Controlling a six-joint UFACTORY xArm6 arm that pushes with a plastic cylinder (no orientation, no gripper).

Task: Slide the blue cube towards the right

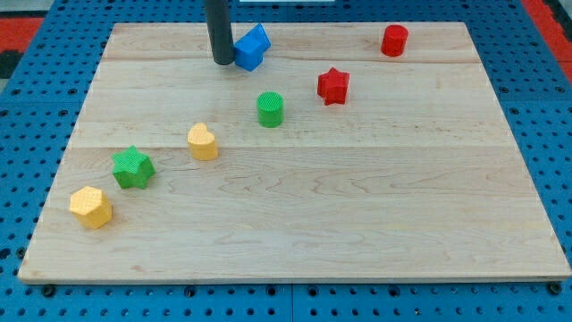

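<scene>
The blue cube sits near the view's top, left of centre, on the wooden board. My tip rests on the board just left of the blue cube, touching or nearly touching its left face. The dark rod rises from there out of the view's top.
A red cylinder stands at the top right. A red star and a green cylinder lie right of and below the cube. A yellow heart, a green star and a yellow hexagon trail toward the lower left.
</scene>
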